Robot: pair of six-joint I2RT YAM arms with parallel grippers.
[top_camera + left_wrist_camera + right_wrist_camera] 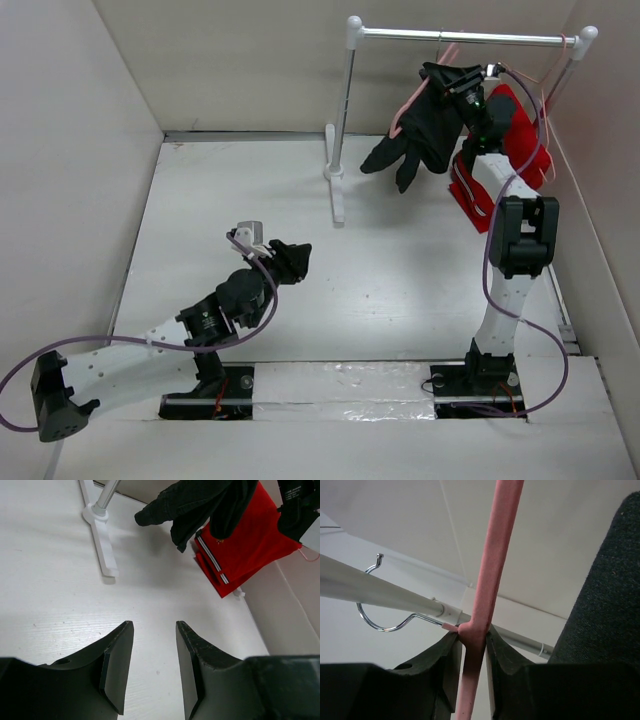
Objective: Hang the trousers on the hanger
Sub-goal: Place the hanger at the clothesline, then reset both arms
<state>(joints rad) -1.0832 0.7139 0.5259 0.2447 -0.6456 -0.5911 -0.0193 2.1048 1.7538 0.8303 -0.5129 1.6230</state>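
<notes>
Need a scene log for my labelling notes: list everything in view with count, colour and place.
trousers: one, black, hanging at the hanger under the rail's left half, legs dangling above the table
hanger: one, pale pink with a metal hook, up at the rail
red garment: one, red with white stripes, hanging near the right wall behind the trousers
rail: one, silvery bar on white posts, far side of the table
table: one, white, under everything
left end effector: one, black, open and empty above the table
right end effector: one, black, shut on the hanger just below its hook
</notes>
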